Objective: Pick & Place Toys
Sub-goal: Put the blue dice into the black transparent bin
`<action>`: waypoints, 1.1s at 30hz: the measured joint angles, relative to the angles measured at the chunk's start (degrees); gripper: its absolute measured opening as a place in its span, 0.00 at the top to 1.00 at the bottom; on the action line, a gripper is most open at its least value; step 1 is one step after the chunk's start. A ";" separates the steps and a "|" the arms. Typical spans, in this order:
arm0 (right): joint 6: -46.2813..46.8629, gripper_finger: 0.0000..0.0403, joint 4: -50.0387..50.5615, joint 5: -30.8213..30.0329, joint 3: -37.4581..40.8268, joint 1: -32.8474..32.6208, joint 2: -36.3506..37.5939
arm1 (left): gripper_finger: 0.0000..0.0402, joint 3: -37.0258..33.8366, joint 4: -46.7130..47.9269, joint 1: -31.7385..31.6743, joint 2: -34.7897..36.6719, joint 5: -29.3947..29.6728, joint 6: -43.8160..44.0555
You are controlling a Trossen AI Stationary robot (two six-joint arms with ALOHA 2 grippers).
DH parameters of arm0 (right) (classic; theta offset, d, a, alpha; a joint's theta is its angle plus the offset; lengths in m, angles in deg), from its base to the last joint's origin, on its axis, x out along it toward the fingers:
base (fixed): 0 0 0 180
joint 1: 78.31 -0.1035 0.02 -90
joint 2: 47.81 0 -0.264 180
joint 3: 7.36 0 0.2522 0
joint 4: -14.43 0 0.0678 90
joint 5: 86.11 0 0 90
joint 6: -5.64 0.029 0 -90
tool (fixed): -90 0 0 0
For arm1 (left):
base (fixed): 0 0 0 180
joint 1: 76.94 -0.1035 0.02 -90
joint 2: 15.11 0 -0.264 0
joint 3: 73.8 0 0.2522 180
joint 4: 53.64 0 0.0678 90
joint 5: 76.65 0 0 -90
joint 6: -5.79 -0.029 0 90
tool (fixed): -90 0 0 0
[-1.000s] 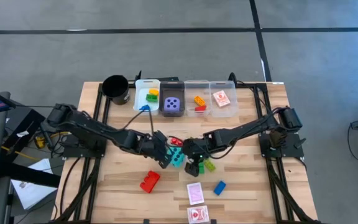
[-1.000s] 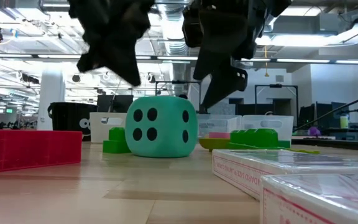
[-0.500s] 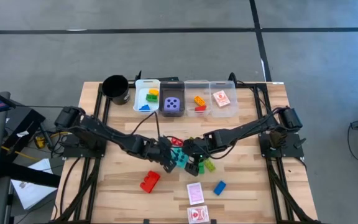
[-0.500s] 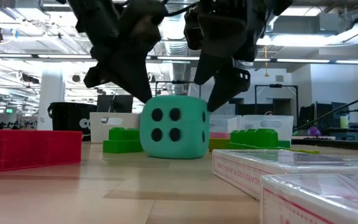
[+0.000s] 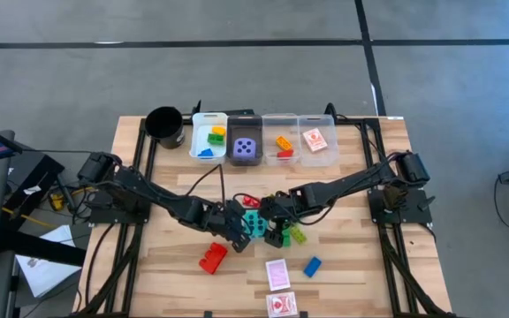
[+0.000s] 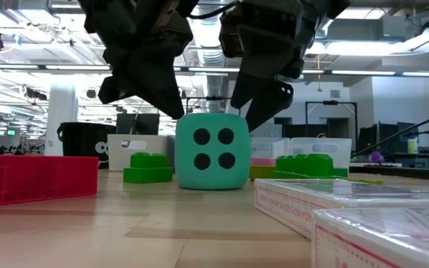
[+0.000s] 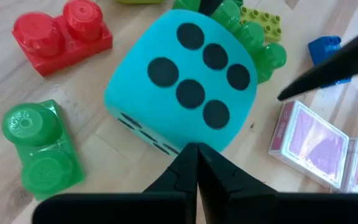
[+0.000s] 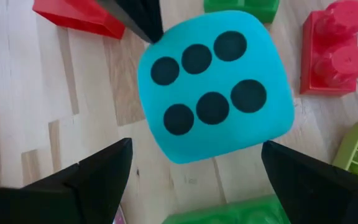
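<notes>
A cyan soft die [image 5: 253,221] rests with one face on the table's middle; it also shows in the low view [image 6: 211,150]. My left gripper [image 7: 194,149] is shut, at the die's left side [image 5: 239,225]. My right gripper [image 8: 196,148] is open and hangs at the die's right side. Around the die lie a small red brick [image 7: 61,34], a green brick [image 7: 39,149] and more green bricks [image 5: 297,235]. My left gripper pushes with the tips of its shut fingers against the die's upper left edge [image 6: 179,117]. It comes slanting down from the table's left. The die stands on the table, a four-pip face toward the near edge. My right gripper's finger [image 6: 263,97] stands by the die's top right corner; I cannot tell whether it touches.
A big red brick [image 5: 212,257], a blue brick [image 5: 312,266] and two red-white cards [image 5: 277,274] lie toward the near edge. Along the far edge stand a black cup [image 5: 165,126] and a row of bins [image 5: 193,141]; one bin holds a purple die [image 5: 246,148].
My left gripper has come down and gone toward the table's right, up to the die. The die has slid a little toward the table's right and turned about, so that one face now looks squarely at the near edge.
</notes>
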 joint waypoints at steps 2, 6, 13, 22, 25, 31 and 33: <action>0.22 0.13 -0.37 -0.01 0.00 0.01 0.00 | 1.00 0.00 0.12 0.00 0.04 -0.01 0.00; 0.48 0.13 -1.03 0.58 0.00 0.02 0.00 | 1.00 0.00 0.12 0.02 0.04 -0.04 0.02; -3.69 0.12 0.03 6.93 0.00 0.35 0.00 | 1.00 0.02 0.21 0.07 0.15 -0.28 2.40; -3.93 0.02 0.38 6.56 -0.02 2.70 0.00 | 1.00 0.04 -0.08 -0.02 0.15 0.20 3.45; -4.54 0.02 0.42 6.49 -0.02 3.53 0.00 | 1.00 0.06 -0.06 -0.02 0.15 0.18 3.45; -6.34 0.02 0.46 6.41 -0.04 4.73 0.00 | 1.00 0.07 -0.02 -0.02 0.15 0.18 3.45; -8.53 0.01 0.35 6.41 -0.04 4.90 0.00 | 1.00 0.07 -0.01 -0.02 0.15 0.18 3.45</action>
